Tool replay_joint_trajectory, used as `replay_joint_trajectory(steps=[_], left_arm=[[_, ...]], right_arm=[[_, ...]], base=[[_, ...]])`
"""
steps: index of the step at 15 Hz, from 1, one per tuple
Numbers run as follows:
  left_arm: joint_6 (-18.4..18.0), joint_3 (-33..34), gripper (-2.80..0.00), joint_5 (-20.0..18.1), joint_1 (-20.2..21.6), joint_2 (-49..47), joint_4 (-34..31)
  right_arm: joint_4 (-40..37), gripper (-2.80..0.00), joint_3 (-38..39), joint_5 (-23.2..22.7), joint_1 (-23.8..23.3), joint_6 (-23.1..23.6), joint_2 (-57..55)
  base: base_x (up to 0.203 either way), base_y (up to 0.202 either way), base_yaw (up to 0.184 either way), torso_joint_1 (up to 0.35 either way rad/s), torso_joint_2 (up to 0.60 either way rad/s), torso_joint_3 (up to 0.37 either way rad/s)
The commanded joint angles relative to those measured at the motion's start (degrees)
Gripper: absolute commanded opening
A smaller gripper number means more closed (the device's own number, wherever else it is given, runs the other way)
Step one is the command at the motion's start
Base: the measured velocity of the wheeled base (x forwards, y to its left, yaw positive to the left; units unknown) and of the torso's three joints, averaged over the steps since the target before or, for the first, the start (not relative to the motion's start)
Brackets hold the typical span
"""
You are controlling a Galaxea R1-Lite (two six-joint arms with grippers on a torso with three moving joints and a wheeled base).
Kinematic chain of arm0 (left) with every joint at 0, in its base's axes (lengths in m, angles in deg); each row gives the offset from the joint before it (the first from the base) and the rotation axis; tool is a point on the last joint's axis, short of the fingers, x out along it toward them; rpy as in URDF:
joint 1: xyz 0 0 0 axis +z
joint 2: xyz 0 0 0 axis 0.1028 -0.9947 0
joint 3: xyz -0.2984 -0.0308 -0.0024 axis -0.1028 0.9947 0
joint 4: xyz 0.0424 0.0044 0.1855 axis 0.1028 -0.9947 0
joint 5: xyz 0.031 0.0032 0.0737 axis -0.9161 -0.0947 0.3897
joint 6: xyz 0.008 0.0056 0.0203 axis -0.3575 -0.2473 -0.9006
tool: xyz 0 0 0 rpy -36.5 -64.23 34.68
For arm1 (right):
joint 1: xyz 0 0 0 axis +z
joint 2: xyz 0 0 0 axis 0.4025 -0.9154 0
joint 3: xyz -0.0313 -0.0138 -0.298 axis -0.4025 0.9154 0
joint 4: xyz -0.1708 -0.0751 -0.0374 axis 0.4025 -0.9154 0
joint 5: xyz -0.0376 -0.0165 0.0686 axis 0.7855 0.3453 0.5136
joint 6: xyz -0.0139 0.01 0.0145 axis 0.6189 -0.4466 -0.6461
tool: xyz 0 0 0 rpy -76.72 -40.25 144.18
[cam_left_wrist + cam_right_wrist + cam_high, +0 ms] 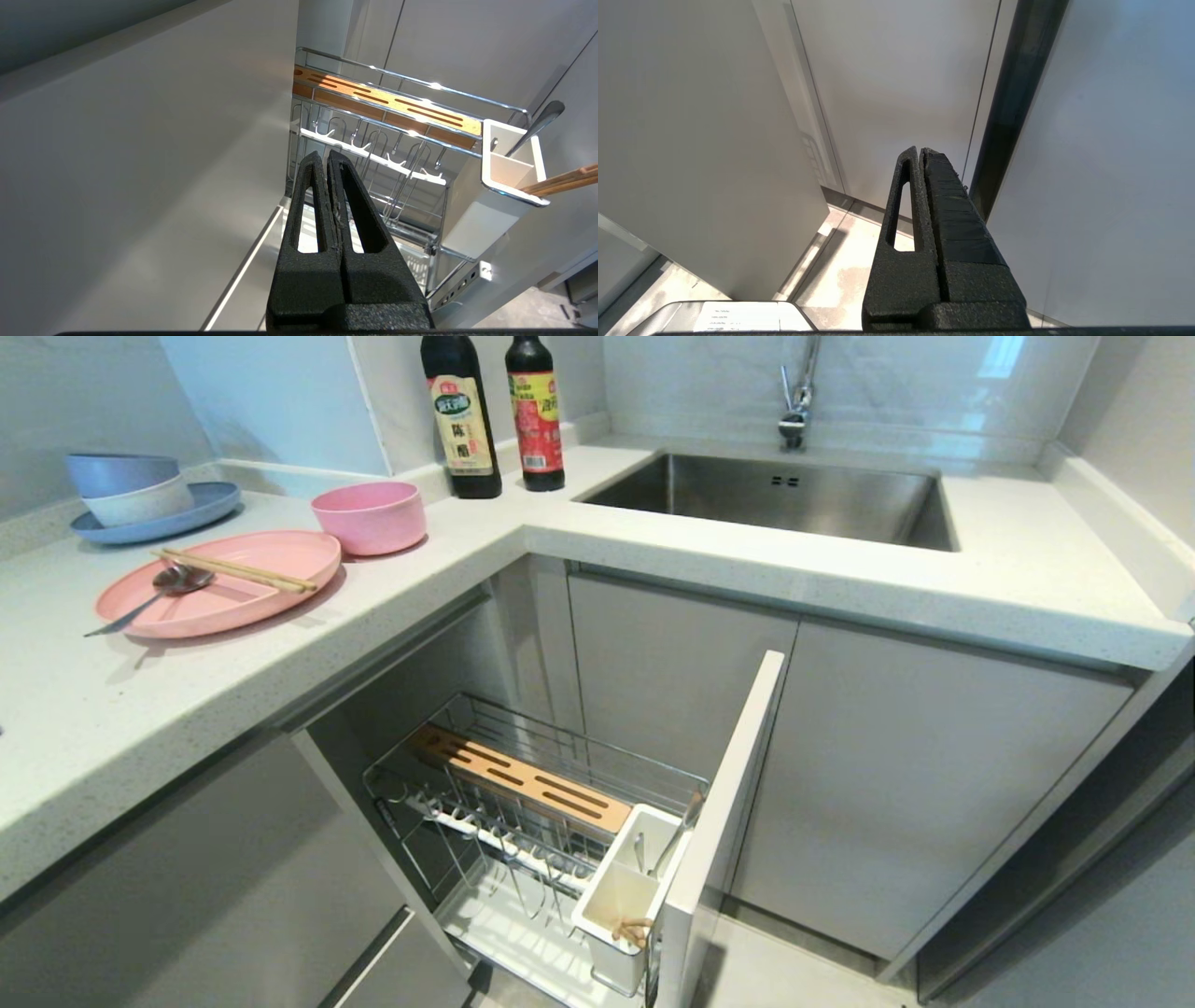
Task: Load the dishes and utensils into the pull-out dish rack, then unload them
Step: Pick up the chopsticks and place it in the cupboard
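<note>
Left gripper [325, 156]: black, grainy, slotted fingers pressed together, holding nothing, just before pull-out dish rack [523, 803]. Right gripper [920, 153]: same build, likewise closed and empty, facing plain grey cabinet fronts. Rack: chrome wire, slotted bamboo strip, white plastic utensil cup [624, 887], drawn out below speckled white countertop [653, 555]. On counter: matte pink plate [224, 583] bearing wooden chopsticks [238, 571] and metal spoon [154, 595]; pink bowl [370, 516] beside it. Two dark bottles [495, 415], label writing illegible
</note>
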Motion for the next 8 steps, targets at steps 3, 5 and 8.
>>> replay_joint_trajectory(steps=[3,5,8], left_arm=[[-4.83,-0.72,-2.80,-0.27,0.00,-0.07,2.67],[-5.17,-5.76,-2.80,-0.79,0.00,-0.09,2.76],[-5.22,-23.79,-2.80,-4.39,0.04,-2.11,-4.84]], right_arm=[[0.01,-2.80,0.09,-0.01,0.02,0.00,0.00],[0.01,-2.80,0.09,-0.01,0.09,0.00,0.00],[0.01,-2.80,0.09,-0.01,0.05,0.00,0.00]], base=[[0.000,0.000,0.000,0.000,0.00,0.000],[0.000,0.000,0.000,0.000,0.00,0.000],[0.000,0.000,0.000,0.000,0.00,0.000]])
